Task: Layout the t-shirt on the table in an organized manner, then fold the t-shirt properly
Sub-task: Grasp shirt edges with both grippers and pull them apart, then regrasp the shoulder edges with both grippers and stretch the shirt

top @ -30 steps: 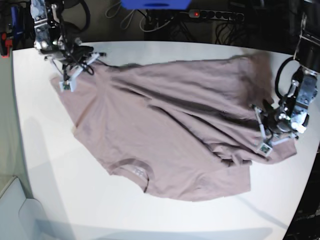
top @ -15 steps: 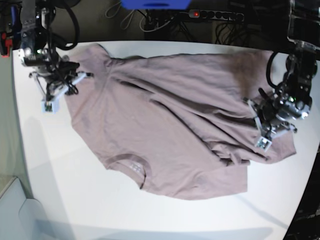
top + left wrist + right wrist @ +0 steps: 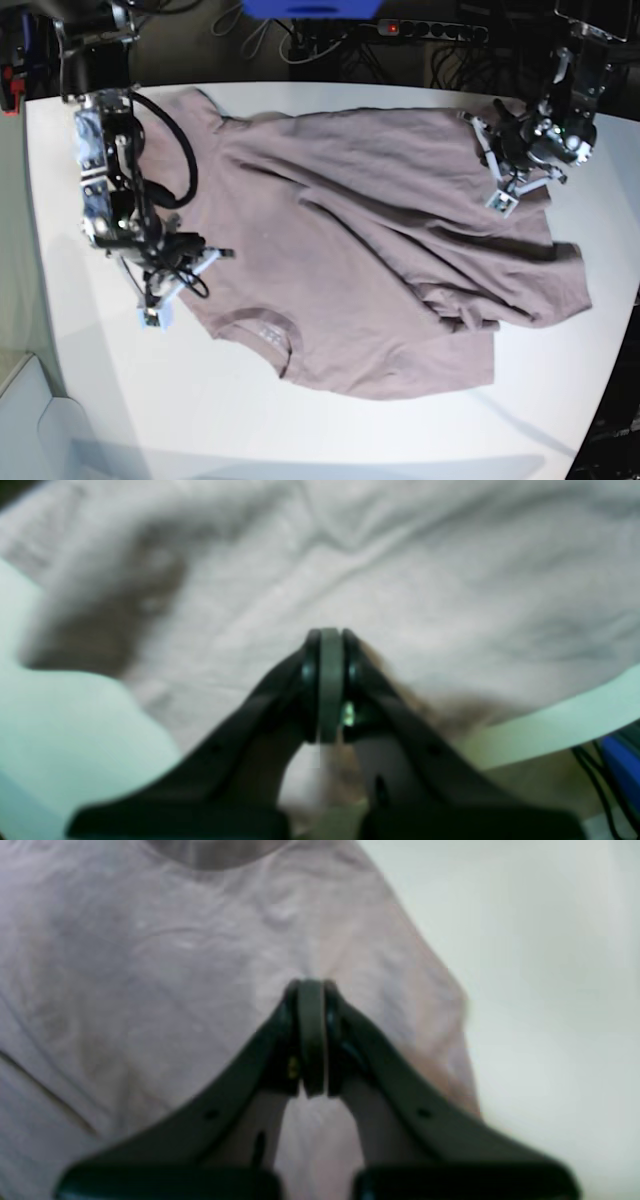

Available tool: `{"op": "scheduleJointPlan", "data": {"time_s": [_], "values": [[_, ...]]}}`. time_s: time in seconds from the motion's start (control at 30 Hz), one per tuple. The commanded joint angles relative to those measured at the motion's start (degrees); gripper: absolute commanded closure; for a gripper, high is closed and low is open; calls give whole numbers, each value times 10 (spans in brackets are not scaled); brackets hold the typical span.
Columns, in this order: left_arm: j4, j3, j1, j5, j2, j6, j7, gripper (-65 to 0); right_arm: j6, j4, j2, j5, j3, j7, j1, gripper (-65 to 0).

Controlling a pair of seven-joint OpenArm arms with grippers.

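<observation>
T-shirt [image 3: 350,250] lies spread but rumpled across the white bench [image 3: 90,380], neckline toward the near edge, folds bunched at its near right side. Left gripper [image 3: 505,170] clenched empty above the far right part of the shirt. Right gripper [image 3: 170,285] likewise clenched, at the shirt's left edge; wrist views blurred, so contact with cloth seems unlikely but unclear.

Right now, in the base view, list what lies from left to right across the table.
Bare table → right gripper, shut → t-shirt → left gripper, shut, over the shirt's far right corner → bare table edge.
</observation>
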Motion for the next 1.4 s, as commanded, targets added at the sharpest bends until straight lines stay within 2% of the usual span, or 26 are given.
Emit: {"op": "scheduleJointPlan", "data": {"time_s": [0.0, 0.07, 0.23, 0.4, 0.5, 0.63, 0.73, 0.8, 0.93, 1.1, 1.2, 1.37], "values": [[-7, -5, -3, 6, -8, 3, 8, -2, -2, -11, 2, 0, -11, 10, 38, 0], [-22, -5, -3, 5, -7, 3, 8, -2, 6, -56, -4, 1, -45, 15, 77, 0], [-39, -5, -4, 5, -7, 3, 7, -2, 72, -193, -27, -2, -90, 81, 153, 0], [-40, -6, -3, 5, -7, 3, 7, -2, 75, -351, -41, -2, -92, 157, 203, 0], [-40, -6, -3, 5, -7, 4, 7, -2, 75, -429, -35, -9, -93, 205, 219, 0], [-40, -7, -7, 7, -7, 4, 7, -2, 73, -504, -10, -61, -90, 256, 222, 0], [-40, -17, -7, 8, -7, 4, 6, -2, 72, -533, 22, -89, -87, 276, 216, 0], [-40, -32, -8, 8, -7, 4, 6, -2, 71, -540, 43, -90, -84, 276, 211, 0], [-40, -49, -8, 8, -7, 4, -16, -2, 71, -540, 80, -92, -26, 272, 189, 0], [-39, -59, -12, 5, -7, 4, -17, -2, 71, -524, 104, -92, 42, 234, 163, 0], [-41, -59, -33, 7, -7, 4, -16, -2, 72, -450, 111, -92, 68, 203, 124, 0], [-53, -82, -57, 9, -10, 3, -13, -2, 72, -244, 110, -92, 101, 132, 31, 0]]}}
